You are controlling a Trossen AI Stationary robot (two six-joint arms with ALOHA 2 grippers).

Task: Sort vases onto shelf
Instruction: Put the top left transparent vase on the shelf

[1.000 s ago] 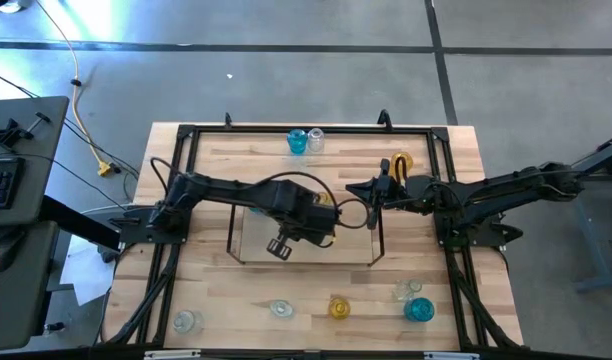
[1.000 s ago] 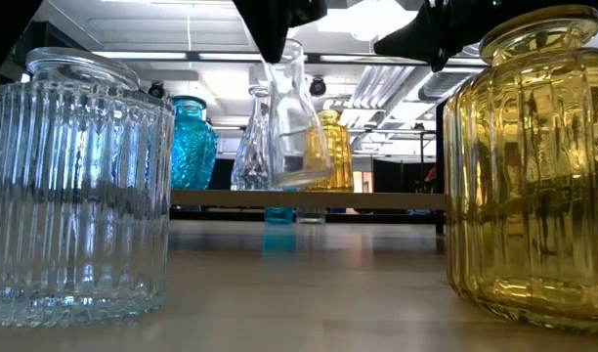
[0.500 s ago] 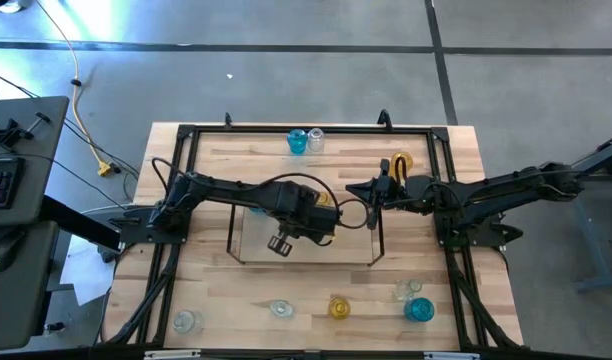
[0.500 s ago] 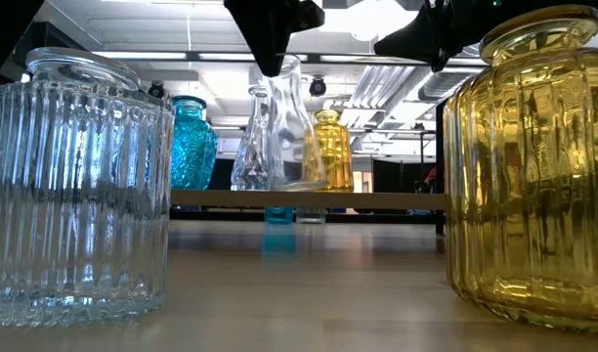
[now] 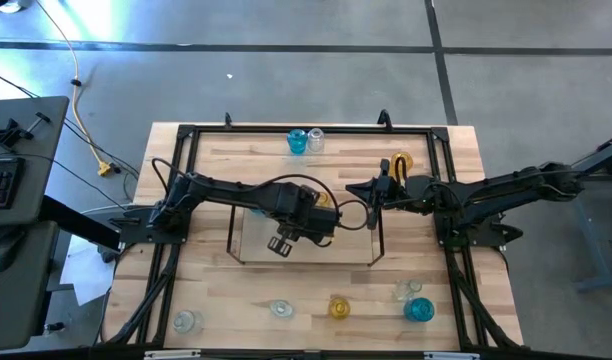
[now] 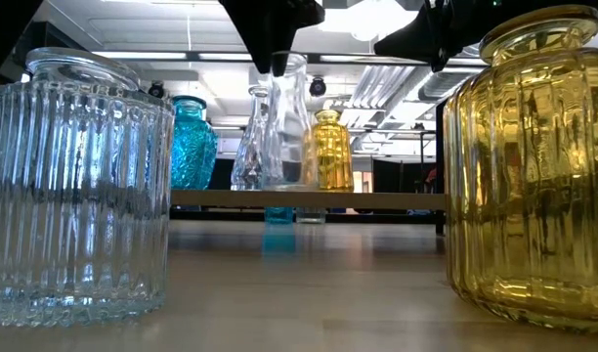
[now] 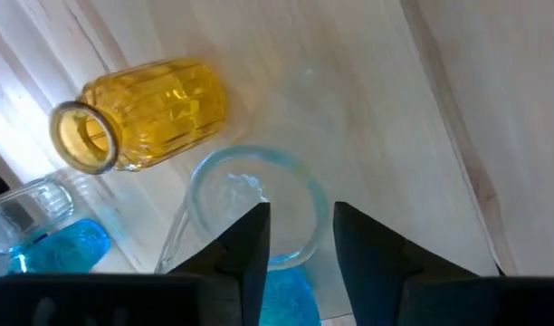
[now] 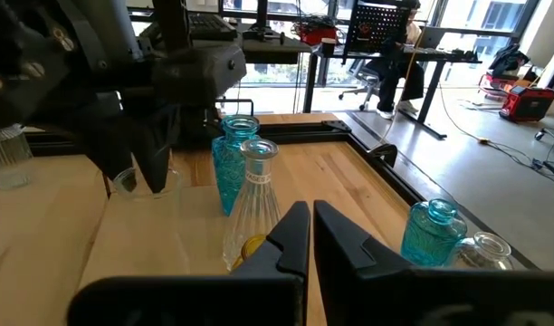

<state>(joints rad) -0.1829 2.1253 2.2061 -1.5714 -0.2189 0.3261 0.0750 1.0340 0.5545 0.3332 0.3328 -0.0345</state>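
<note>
The shelf [image 5: 254, 238] stands mid-table and bears a blue vase [image 6: 192, 142], a narrow clear vase [image 6: 250, 147] and an amber vase [image 6: 328, 147]. A wide-mouthed clear vase [image 6: 294, 127] stands upright among them on its base. My left gripper [image 7: 300, 226] points down over that vase's mouth and is open, one finger above the opening and the other outside the rim. My right gripper [image 5: 373, 190] hovers shut by the shelf's right end, with nothing between its fingers. My left gripper straddles the clear vase's rim [image 7: 320, 206] from above with its fingers apart. Whether either finger touches the glass, I cannot tell. The vase stands on the shelf on its own base.
Near the front edge stand several vases, among them a clear one [image 5: 186, 321], an amber one [image 5: 338, 306] and a blue one [image 5: 418, 309]. At the far side are a blue vase [image 5: 297, 141], a clear vase [image 5: 315, 138] and an amber vase [image 5: 402, 162]. A black frame [image 5: 186, 135] edges the table.
My left gripper has opened and let go of the wide-mouthed clear vase. The vase hung tilted from the fingers a second ago; it has swung upright and now stands on the shelf. The right arm has kept still.
</note>
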